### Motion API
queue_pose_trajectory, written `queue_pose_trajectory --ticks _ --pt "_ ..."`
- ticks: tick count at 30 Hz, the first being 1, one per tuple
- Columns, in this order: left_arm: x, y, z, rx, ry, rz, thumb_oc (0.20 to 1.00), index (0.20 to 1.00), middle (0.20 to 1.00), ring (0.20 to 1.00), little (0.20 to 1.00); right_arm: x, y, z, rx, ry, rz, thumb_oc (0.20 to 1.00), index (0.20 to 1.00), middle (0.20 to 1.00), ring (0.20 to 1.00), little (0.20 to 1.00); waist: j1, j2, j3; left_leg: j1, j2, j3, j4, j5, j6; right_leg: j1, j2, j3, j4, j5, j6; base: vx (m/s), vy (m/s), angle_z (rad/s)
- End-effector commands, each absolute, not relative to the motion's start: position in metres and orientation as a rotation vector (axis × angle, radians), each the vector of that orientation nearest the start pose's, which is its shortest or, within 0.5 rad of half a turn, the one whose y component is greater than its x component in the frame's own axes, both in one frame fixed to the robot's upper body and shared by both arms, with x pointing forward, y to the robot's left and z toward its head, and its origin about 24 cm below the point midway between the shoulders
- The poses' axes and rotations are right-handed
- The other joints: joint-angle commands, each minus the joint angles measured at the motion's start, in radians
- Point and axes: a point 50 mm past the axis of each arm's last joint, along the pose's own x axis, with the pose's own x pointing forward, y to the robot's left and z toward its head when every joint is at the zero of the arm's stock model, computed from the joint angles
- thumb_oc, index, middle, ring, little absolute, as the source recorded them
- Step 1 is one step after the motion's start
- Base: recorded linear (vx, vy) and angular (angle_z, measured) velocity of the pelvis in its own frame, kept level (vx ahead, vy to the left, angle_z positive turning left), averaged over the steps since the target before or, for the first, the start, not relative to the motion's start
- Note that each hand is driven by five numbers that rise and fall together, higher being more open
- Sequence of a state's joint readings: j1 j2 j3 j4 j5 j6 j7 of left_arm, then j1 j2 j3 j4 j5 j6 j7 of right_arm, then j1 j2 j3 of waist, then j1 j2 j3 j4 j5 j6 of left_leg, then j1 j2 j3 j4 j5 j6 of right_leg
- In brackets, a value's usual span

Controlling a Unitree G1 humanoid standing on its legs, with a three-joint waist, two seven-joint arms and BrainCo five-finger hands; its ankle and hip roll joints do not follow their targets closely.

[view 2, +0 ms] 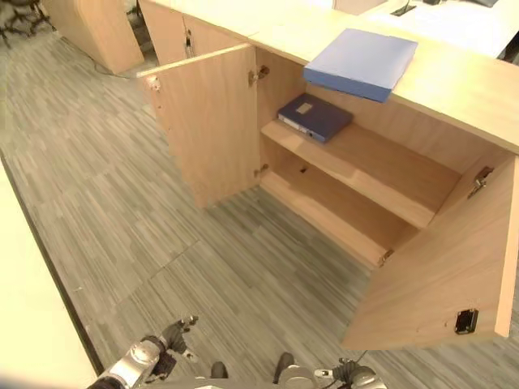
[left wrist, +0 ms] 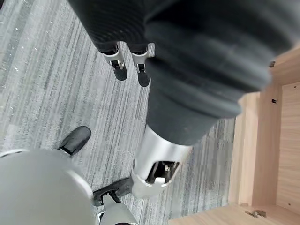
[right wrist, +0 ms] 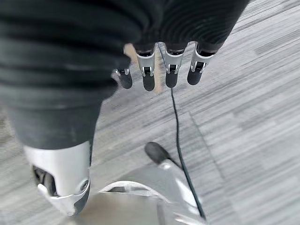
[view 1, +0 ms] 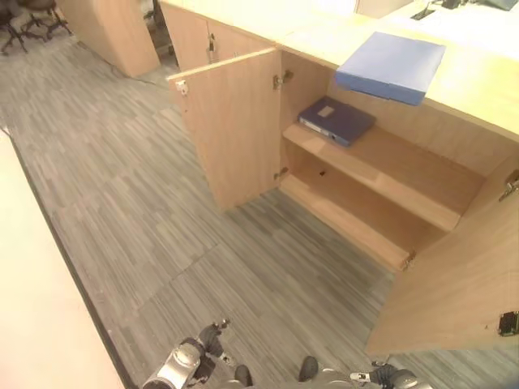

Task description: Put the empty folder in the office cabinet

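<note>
Currently both hands hang low over the carpet, nothing held: left hand (left wrist: 129, 65) and right hand (right wrist: 159, 70) fingers straight, relaxed. Light blue folder (view 1: 392, 66) lies flat on the countertop (view 1: 478, 81), up and ahead to the right, long axis running away from the robot. Right hand looks nearer. Cabinet (view 1: 381, 174) doors are open; a dark blue binder (view 1: 336, 120) sits on its upper shelf.

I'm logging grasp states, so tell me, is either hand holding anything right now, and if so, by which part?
Nothing is held. The left hand and right hand hang over the carpet with relaxed fingers. The light blue folder lies on the cabinet top.
</note>
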State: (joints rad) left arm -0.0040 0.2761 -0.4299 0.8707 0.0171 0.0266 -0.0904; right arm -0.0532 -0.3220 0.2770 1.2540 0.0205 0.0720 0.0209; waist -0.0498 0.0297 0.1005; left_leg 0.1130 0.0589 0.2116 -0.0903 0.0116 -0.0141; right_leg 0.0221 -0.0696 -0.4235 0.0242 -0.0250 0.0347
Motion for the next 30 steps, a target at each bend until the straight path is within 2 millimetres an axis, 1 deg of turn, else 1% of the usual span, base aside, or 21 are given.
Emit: queue_pose_trajectory --ticks 1,3,4,5,6,7,8,9,10,11,13,14,15,16,18,20,22,24,26,29,30 --pt "0.166 0.176 -0.133 0.42 0.91 -0.353 1.0 1.0 1.0 1.0 1.0 0.109 -0.257 -0.153 -0.4 1.277 -0.008 1.0 1.0 1.0 1.0 1.0 -0.006 -0.021 -0.002 0.138 -0.03 0.016 0.095 -0.22 -0.011 -0.163 0.025 0.029 0.011 0.107 0.066 0.27 -0.21 -0.07" --pt "0.166 0.18 -0.135 0.417 0.93 -0.326 1.0 1.0 1.0 1.0 1.0 0.11 -0.257 -0.152 -0.392 1.279 -0.014 1.0 1.0 1.0 1.0 1.0 -0.011 -0.031 -0.002 0.113 0.015 0.041 0.228 -0.176 -0.04 -0.13 0.044 0.044 0.011 0.082 0.047 0.25 -0.25 -0.08" --pt "0.166 0.18 -0.136 0.409 0.934 -0.317 1.0 1.0 1.0 1.0 1.0 0.112 -0.257 -0.152 -0.397 1.277 -0.014 1.0 1.0 1.0 1.0 1.0 -0.007 -0.043 0.006 0.07 0.046 0.047 0.354 -0.153 -0.044 -0.104 0.055 0.051 0.007 0.067 0.033 0.14 -0.184 -0.13" --pt "0.166 0.18 -0.136 0.409 0.934 -0.317 1.0 1.0 1.0 1.0 1.0 0.112 -0.257 -0.152 -0.397 1.277 -0.014 1.0 1.0 1.0 1.0 1.0 -0.007 -0.043 0.006 0.069 0.047 0.047 0.355 -0.154 -0.044 -0.104 0.055 0.051 0.007 0.067 0.033 0.23 -0.332 -0.45" --pt "0.168 0.181 -0.135 0.402 0.932 -0.29 1.0 1.0 1.0 1.0 1.0 0.115 -0.259 -0.151 -0.407 1.273 -0.015 1.0 1.0 1.0 1.0 1.0 0.009 -0.067 0.023 -0.009 0.084 0.046 0.594 -0.087 -0.041 -0.053 0.074 0.07 0.002 0.038 -0.003 0.16 -0.228 -0.39" --pt "0.168 0.181 -0.135 0.402 0.932 -0.29 1.0 1.0 1.0 1.0 1.0 0.115 -0.259 -0.151 -0.406 1.273 -0.016 1.0 1.0 1.0 1.0 1.0 0.008 -0.066 0.023 -0.015 0.088 0.044 0.603 -0.091 -0.043 -0.054 0.077 0.069 0.002 0.038 -0.005 0.29 -0.357 -0.49" --pt "0.168 0.178 -0.136 0.359 0.937 -0.248 1.0 1.0 1.0 1.0 1.0 0.12 -0.266 -0.147 -0.422 1.262 -0.039 1.0 1.0 1.0 1.0 1.0 0.047 -0.082 0.048 -0.147 0.058 0.002 0.765 -0.062 -0.011 0.001 0.075 0.113 -0.003 0.005 -0.032 0.13 -0.132 -0.32" --pt "0.168 0.178 -0.136 0.359 0.937 -0.248 1.0 1.0 1.0 1.0 1.0 0.12 -0.266 -0.147 -0.422 1.262 -0.039 1.0 1.0 1.0 1.0 1.0 0.047 -0.081 0.047 -0.151 0.06 0.001 0.77 -0.065 -0.011 -0.001 0.076 0.113 -0.002 0.005 -0.032 0.18 -0.111 -0.66" --pt "0.167 0.177 -0.137 0.346 0.939 -0.243 1.0 1.0 1.0 1.0 1.0 0.118 -0.268 -0.147 -0.426 1.267 -0.038 1.0 1.0 1.0 1.0 1.0 0.056 -0.084 0.048 -0.185 0.041 -0.009 0.752 -0.087 0.002 0.01 0.069 0.137 0.0 -0.005 -0.028 0.1 0.062 -0.81" --pt "0.165 0.178 -0.137 0.333 0.938 -0.235 1.0 1.0 1.0 1.0 1.0 0.117 -0.269 -0.147 -0.436 1.267 -0.032 1.0 1.0 1.0 1.0 1.0 0.07 -0.099 0.047 -0.229 0.002 -0.027 0.663 -0.081 0.03 0.017 0.042 0.174 0.0 0.002 -0.026 0.17 0.089 -0.7" --pt "0.161 0.181 -0.138 0.332 0.941 -0.235 1.0 1.0 1.0 1.0 1.0 0.112 -0.272 -0.147 -0.455 1.283 -0.018 1.0 1.0 1.0 1.0 1.0 0.093 -0.104 0.047 -0.282 -0.037 -0.08 0.571 -0.098 0.031 0.042 0.03 0.202 -0.007 -0.006 -0.015 0.16 0.067 -0.54" --pt "0.161 0.181 -0.138 0.332 0.942 -0.235 1.0 1.0 1.0 1.0 1.0 0.112 -0.272 -0.147 -0.455 1.283 -0.018 1.0 1.0 1.0 1.0 1.0 0.093 -0.104 0.048 -0.281 -0.038 -0.08 0.571 -0.099 0.032 0.043 0.029 0.202 -0.008 -0.006 -0.015 0.14 0.036 -0.67" --pt "0.16 0.182 -0.138 0.326 0.941 -0.237 1.0 1.0 1.0 1.0 1.0 0.109 -0.272 -0.148 -0.463 1.294 -0.012 1.0 1.0 1.0 1.0 1.0 0.103 -0.104 0.05 -0.305 -0.049 -0.114 0.503 -0.088 0.024 0.055 0.025 0.215 -0.013 -0.01 -0.011 0.21 0.058 -0.59" --pt "0.16 0.183 -0.137 0.329 0.938 -0.235 1.0 1.0 1.0 1.0 1.0 0.105 -0.272 -0.149 -0.47 1.307 -0.003 1.0 1.0 1.0 1.0 1.0 0.115 -0.095 0.053 -0.317 -0.049 -0.17 0.355 -0.015 -0.003 0.078 0.034 0.231 -0.025 -0.018 -0.007 0.28 0.08 -0.38" --pt "0.163 0.184 -0.135 0.331 0.925 -0.237 1.0 1.0 1.0 1.0 1.0 0.105 -0.271 -0.15 -0.47 1.306 -0.002 1.0 1.0 1.0 1.0 1.0 0.124 -0.081 0.054 -0.339 -0.038 -0.213 0.231 0.084 -0.027 0.098 0.048 0.246 -0.034 -0.021 -0.007 0.24 0.074 -0.33" --pt "0.165 0.182 -0.133 0.325 0.91 -0.245 1.0 1.0 1.0 1.0 1.0 0.105 -0.271 -0.15 -0.464 1.305 -0.003 1.0 1.0 1.0 1.0 1.0 0.134 -0.072 0.064 -0.352 -0.031 -0.242 0.124 0.139 -0.039 0.122 0.055 0.269 -0.041 -0.03 -0.006 0.22 0.077 -0.28" --pt "0.165 0.18 -0.133 0.318 0.909 -0.252 1.0 1.0 1.0 1.0 1.0 0.103 -0.272 -0.15 -0.458 1.312 -0.008 1.0 1.0 1.0 1.0 1.0 0.137 -0.059 0.062 -0.344 -0.026 -0.264 0.062 0.169 -0.05 0.138 0.059 0.296 -0.047 -0.037 0.003 0.24 0.117 -0.41" --pt "0.16 0.177 -0.137 0.317 0.93 -0.262 1.0 1.0 1.0 1.0 1.0 0.098 -0.274 -0.151 -0.449 1.326 -0.018 1.0 1.0 1.0 1.0 1.0 0.128 -0.041 0.039 -0.309 -0.016 -0.264 0.026 0.177 -0.059 0.16 0.053 0.306 -0.06 -0.049 0.021 0.26 0.181 -0.64" --pt "0.158 0.177 -0.139 0.327 0.944 -0.265 1.0 1.0 1.0 1.0 1.0 0.093 -0.274 -0.152 -0.44 1.344 -0.025 1.0 1.0 1.0 1.0 1.0 0.12 -0.037 0.014 -0.283 -0.022 -0.254 0.012 0.169 -0.055 0.169 0.035 0.319 -0.076 -0.05 0.03 0.28 0.212 -0.53" --pt "0.158 0.177 -0.14 0.339 0.949 -0.268 1.0 1.0 1.0 1.0 1.0 0.089 -0.271 -0.154 -0.436 1.366 -0.01 1.0 1.0 1.0 1.0 1.0 0.112 -0.034 -0.012 -0.247 -0.042 -0.227 0.003 0.144 -0.036 0.17 0.002 0.333 -0.084 -0.046 0.054 0.22 0.191 -0.4" --pt "0.158 0.177 -0.14 0.339 0.949 -0.268 1.0 1.0 1.0 1.0 1.0 0.089 -0.271 -0.154 -0.436 1.366 -0.01 1.0 1.0 1.0 1.0 1.0 0.112 -0.034 -0.012 -0.247 -0.042 -0.227 0.003 0.144 -0.036 0.17 0.002 0.333 -0.084 -0.046 0.054 0.17 0.171 -0.28"
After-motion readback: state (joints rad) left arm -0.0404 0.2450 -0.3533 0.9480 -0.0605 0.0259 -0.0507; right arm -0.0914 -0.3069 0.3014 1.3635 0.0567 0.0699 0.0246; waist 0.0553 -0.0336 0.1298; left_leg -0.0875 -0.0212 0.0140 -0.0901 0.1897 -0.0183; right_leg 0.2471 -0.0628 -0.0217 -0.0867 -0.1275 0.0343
